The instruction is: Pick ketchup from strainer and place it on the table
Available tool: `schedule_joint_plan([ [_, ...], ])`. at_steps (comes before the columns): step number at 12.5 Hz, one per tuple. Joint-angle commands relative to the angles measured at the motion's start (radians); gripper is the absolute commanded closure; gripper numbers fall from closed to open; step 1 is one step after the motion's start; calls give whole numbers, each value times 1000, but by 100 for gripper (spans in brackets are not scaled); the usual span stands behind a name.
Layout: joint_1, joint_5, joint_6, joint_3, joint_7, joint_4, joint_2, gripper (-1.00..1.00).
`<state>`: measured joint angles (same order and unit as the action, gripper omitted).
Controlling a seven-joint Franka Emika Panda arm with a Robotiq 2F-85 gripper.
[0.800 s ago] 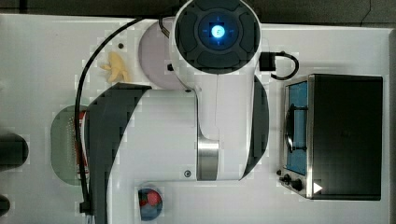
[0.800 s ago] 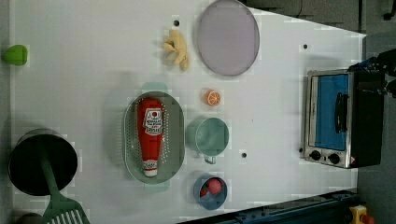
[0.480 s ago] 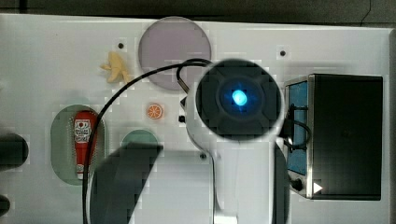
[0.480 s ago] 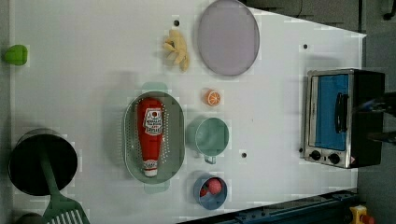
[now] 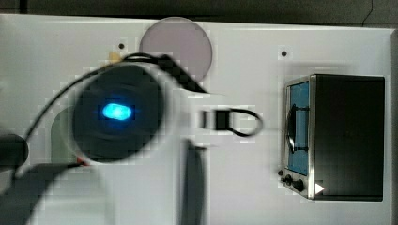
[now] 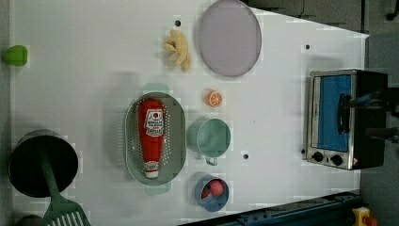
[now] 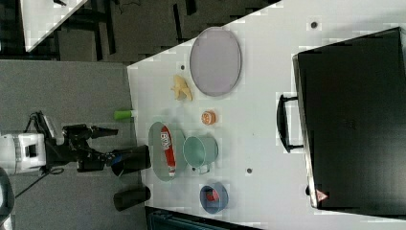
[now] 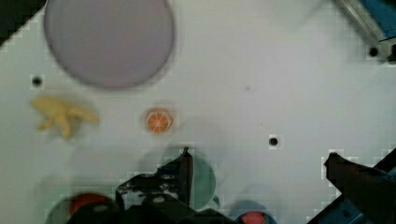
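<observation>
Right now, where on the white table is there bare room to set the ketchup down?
In the left view, the white tabletop is bare between the pale mint-green oval strainer and the small green object. Crowded around the round green cup, orange slice and blue bowl.

Ketchup (image 6: 151, 136): red bottle, white label patch with dark print, white cap end. Strainer (image 6: 176, 141): pale mint green, peppered with small holes. Table (image 6: 94, 84): flat white, a few small black dots.

At 3 o'clock of the strainer in the left view, cup (image 6: 211, 137): mint green, darker teal inside. At 12 o'clock of the cup, orange slice (image 6: 214, 99): orange with pale segment lines. Plate (image 6: 229, 37): pale lilac. Banana bunch (image 6: 178, 48): pale yellow. Small bowl (image 6: 200, 195): blue, red strawberries inside. Toaster oven (image 6: 346, 120): silver frame, blue-tinted door, black top. Pot (image 6: 28, 165): black. Spatula (image 6: 59, 205): green.
</observation>
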<state>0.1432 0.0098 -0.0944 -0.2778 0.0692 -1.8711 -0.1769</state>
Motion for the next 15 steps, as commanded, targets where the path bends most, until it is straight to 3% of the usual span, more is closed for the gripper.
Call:
schedule_joint_plan([
  [1, -38, 3, -14, -142, 49, -10, 43, -100],
  [8, -43, 3, -162, -394, 59, -58, 137, -100],
  [15, -47, -30, -573, -544, 59, -301, 257, -100],
])
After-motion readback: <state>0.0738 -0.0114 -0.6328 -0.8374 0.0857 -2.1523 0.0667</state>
